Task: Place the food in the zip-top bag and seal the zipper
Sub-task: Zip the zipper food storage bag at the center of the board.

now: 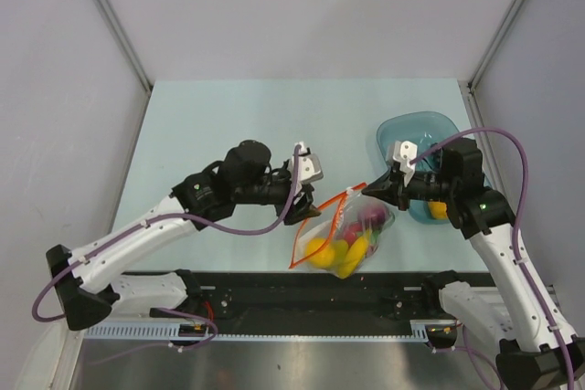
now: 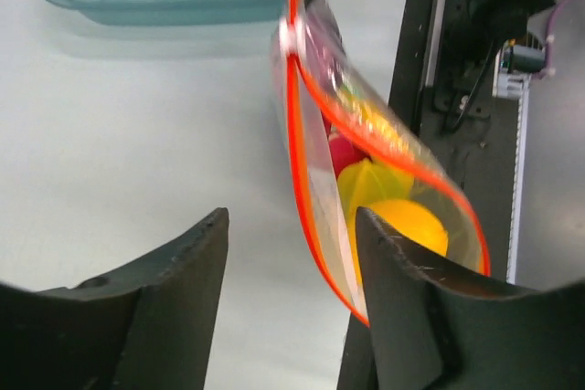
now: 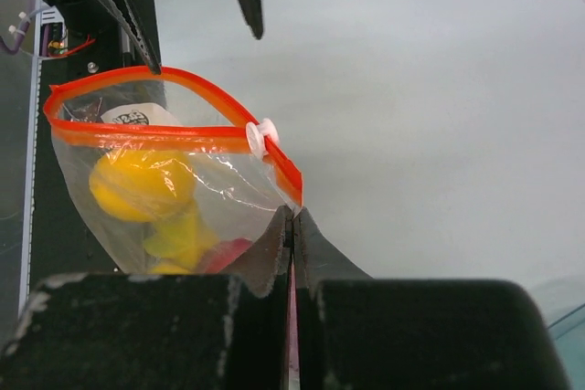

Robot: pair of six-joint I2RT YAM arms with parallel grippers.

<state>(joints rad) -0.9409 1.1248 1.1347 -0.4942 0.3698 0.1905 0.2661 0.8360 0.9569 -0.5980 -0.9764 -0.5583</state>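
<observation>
Zip-top bag (image 1: 343, 235) sits near the table's front edge, and the right gripper (image 3: 292, 218) has it pinched, jaws closed tight on the plastic corner just past the white slider (image 3: 260, 137). Left gripper (image 2: 291, 215) stands wide and holds nothing, one finger just beside the orange-red zipper (image 2: 294, 134), and the mouth gapes! Yellow and red food (image 3: 137, 184) is inside. The pale table (image 1: 228, 125) runs back to grey walls on three sides. A teal bowl (image 1: 411, 130) sits right of the bag with one yellow fruit (image 1: 439, 210) in it. A black rail (image 1: 320, 291) runs along the near edge, close to the bag.
</observation>
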